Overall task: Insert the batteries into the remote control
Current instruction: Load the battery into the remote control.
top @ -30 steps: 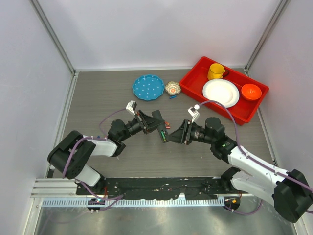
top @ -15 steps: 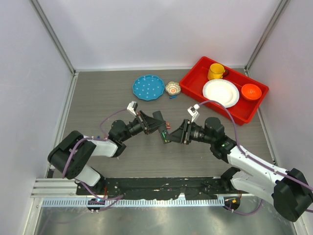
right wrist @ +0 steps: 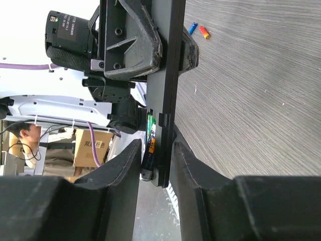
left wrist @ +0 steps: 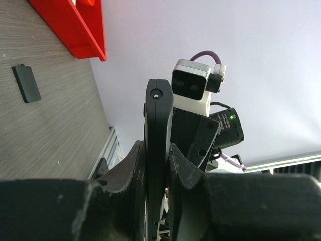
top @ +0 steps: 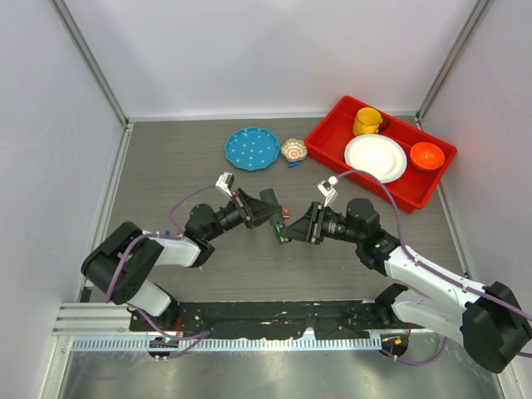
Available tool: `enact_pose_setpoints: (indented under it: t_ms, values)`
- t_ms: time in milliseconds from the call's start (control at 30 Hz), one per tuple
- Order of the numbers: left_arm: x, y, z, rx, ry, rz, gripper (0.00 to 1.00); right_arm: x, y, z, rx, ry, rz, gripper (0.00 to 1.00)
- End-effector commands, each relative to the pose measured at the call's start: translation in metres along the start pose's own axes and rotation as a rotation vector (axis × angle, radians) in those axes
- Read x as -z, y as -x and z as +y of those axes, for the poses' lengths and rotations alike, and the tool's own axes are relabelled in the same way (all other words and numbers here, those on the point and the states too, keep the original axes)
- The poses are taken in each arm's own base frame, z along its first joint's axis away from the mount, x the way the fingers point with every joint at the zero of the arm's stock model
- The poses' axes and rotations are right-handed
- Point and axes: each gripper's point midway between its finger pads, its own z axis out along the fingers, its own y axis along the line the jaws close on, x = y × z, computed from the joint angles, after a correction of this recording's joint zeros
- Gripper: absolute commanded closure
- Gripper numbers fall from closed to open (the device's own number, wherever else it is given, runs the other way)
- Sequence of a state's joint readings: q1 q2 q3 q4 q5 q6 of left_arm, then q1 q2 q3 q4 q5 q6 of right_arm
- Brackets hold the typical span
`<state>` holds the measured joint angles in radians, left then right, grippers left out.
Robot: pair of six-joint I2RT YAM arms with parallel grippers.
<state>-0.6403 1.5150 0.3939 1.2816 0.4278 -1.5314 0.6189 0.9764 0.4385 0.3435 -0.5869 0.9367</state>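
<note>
The remote control [top: 274,219] is held off the table between both grippers at mid-table. My left gripper [top: 268,208] is shut on its upper part; in the left wrist view the remote control [left wrist: 158,125] stands edge-on, clamped between the fingers. My right gripper [top: 287,231] is closed over its lower end. In the right wrist view the remote control [right wrist: 168,60] shows its open compartment. A dark battery [right wrist: 149,153] and a green one [right wrist: 150,125] lie in it. One finger presses the dark battery, the other the remote's back.
A small flat black cover [left wrist: 26,84] lies on the table. A red tray [top: 328,154] at the back right holds a yellow mug [top: 366,121], white plate [top: 376,158] and orange bowl [top: 426,155]. A blue plate [top: 252,148], small bowl [top: 293,150] and tiny blue and orange sticks [right wrist: 199,30] lie behind.
My right gripper has closed further. My left gripper's hold on the remote control stays the same.
</note>
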Motion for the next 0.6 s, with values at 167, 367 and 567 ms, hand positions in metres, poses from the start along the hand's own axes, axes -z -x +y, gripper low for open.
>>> enact_pose_setpoints:
  t_ms: [167, 367, 567]
  values:
    - [0.009, -0.005, -0.074, -0.118, -0.284, -0.001, 1.0, -0.003, 0.007, -0.005, 0.008, -0.019, -0.032, 0.68]
    - [0.008, -0.009, -0.074, -0.115, -0.284, 0.011, 1.0, -0.005, 0.008, -0.007, 0.0, -0.029, -0.036, 0.71]
    - [0.006, -0.018, -0.072, -0.106, -0.282, 0.029, 1.0, -0.007, 0.012, -0.007, -0.007, -0.037, -0.046, 0.73]
